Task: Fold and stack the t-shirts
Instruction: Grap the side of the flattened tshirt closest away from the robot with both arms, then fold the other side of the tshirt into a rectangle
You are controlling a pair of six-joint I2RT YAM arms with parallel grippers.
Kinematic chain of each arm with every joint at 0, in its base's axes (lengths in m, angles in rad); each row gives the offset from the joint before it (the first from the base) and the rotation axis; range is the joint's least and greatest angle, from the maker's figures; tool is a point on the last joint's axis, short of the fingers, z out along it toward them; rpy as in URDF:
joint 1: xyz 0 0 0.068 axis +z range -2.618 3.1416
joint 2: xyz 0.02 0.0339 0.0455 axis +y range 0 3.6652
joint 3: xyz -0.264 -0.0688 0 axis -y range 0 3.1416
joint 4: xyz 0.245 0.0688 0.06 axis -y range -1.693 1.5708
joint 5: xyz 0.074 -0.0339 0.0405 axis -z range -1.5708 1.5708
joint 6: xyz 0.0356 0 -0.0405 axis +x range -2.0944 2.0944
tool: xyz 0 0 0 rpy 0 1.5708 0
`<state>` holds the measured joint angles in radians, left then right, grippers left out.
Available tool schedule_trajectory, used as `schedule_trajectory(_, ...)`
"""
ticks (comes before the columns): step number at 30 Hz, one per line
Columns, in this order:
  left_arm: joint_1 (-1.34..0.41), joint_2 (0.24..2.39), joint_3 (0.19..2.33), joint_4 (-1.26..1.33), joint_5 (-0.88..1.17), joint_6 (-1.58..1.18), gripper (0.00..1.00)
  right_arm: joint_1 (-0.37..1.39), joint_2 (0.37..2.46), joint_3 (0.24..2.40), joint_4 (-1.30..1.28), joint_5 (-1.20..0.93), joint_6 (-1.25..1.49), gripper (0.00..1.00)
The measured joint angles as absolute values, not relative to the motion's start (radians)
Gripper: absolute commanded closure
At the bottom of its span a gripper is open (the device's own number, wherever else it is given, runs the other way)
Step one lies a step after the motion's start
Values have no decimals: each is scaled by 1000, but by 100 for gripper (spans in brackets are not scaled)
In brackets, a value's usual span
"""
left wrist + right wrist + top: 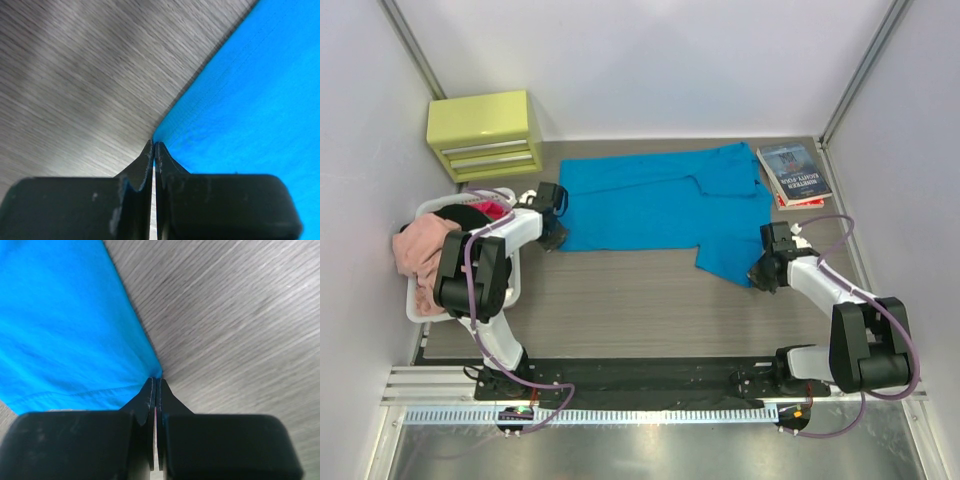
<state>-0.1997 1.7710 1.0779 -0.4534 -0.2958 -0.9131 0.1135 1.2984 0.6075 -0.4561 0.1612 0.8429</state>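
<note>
The left gripper (552,238) is pinched shut on the near left corner of the turquoise t-shirt (660,205). The right gripper (760,278) is pinched shut on its near right corner. The shirt lies spread across the wood-grain table (620,300), with its far side folded over. At the left, a white basket (420,305) holds a pink t-shirt (420,250). Stacked books (795,172) and a yellow-green drawer unit (485,135) sit along the far edge.

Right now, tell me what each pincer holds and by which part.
The turquoise t-shirt: left pincer pinches its near-left corner, right pincer its near-right corner.
</note>
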Motion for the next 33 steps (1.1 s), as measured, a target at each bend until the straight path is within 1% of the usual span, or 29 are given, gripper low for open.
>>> schedule_trajectory(5, -202, 1769, 1109, -500, -297, -913, 100, 113, 1292, 688, -530, 168, 822, 99)
schedule_trajectory(14, -200, 1748, 1208, -558, -303, -905, 100, 103, 1288, 877, -564, 208, 772, 99)
schedule_trajectory(19, -189, 1747, 1260, -578, -297, -914, 100, 78, 1353, 989, -562, 230, 741, 99)
schedule_trajectory(26, -157, 1755, 1287, -582, -266, -941, 100, 28, 1435, 1093, -534, 233, 708, 99)
schedule_trajectory(33, -136, 1808, 1327, -582, -246, -951, 100, -19, 1532, 1198, -490, 210, 687, 99)
